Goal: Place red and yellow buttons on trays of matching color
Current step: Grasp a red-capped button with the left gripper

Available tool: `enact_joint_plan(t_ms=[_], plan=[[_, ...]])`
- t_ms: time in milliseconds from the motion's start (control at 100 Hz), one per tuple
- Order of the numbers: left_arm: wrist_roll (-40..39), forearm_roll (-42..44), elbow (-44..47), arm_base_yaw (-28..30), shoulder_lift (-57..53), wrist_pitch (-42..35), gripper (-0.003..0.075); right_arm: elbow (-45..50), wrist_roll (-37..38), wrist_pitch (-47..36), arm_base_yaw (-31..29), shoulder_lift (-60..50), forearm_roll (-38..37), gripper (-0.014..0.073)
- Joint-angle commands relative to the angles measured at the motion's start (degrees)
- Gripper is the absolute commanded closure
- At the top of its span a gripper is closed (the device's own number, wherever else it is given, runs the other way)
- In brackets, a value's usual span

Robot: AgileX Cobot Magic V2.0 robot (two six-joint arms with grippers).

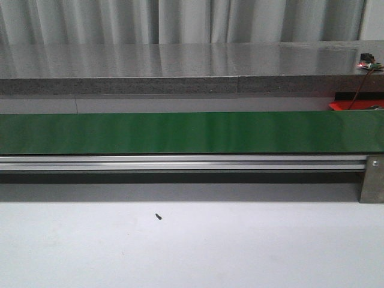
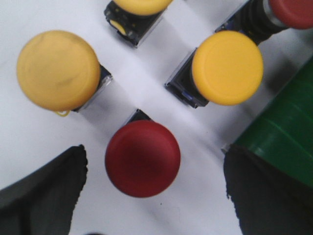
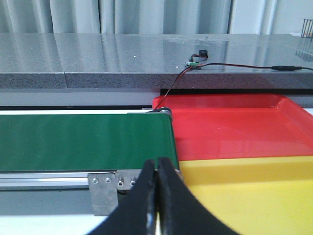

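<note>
The red button [image 2: 143, 158], a mushroom-capped push button seen from above in the left wrist view, stands on the white table [image 2: 19, 142] between the two dark fingers [image 2: 44, 196] of the left gripper [image 2: 146, 196], which are spread wide with clear space on either side of its cap. Around the red button stand others: a yellow button [image 2: 58, 70] and a second yellow button [image 2: 227, 67] just beyond it, a third yellow one [image 2: 142, 6] and another red cap [image 2: 292, 11] farther off at the frame's edge. The green conveyor belt [image 2: 283, 132] lies close beside it.

The step in hand looks to be grasping this red button. To do it well, the left arm, pointing down at a slight tilt, should descend centred on the cap so that both fingers pass below its rim, then close on the body under it without nudging the two nearby yellow buttons.

The right gripper [image 3: 157, 196] is held level, pointing forward, with its fingers pressed together and nothing between them. Just beyond it lie the yellow tray [image 3: 244, 191] and, touching its far edge, the red tray [image 3: 234, 122], both beside the belt's end. Neither arm shows in the front view.
</note>
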Motion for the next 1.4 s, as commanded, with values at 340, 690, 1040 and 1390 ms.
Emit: enact_joint_plan(t_ms=[340, 690, 1040, 1390], plan=[[-0.5, -0.3, -2.5, 0.2, 2.0, -3.4, 0.0218, -1.1, -0.2, -4.7, -0.4, -1.0, -0.4, 0.066], [-0.5, 0.0, -2.5, 0.2, 2.1, -3.4, 0.0529, -1.1, -0.2, -4.7, -0.4, -1.0, -0.4, 0.066], [0.6, 0.2, -3.8, 0.0, -7.0, 2.3, 0.0531, -1.1, -0.2, -4.7, -0.4, -1.0, -0.4, 0.066], [1.3, 1.7, -13.7, -7.0, -9.1, 7.5, 0.053, -1.1, -0.2, -4.7, -0.4, -1.0, -0.4, 0.066]])
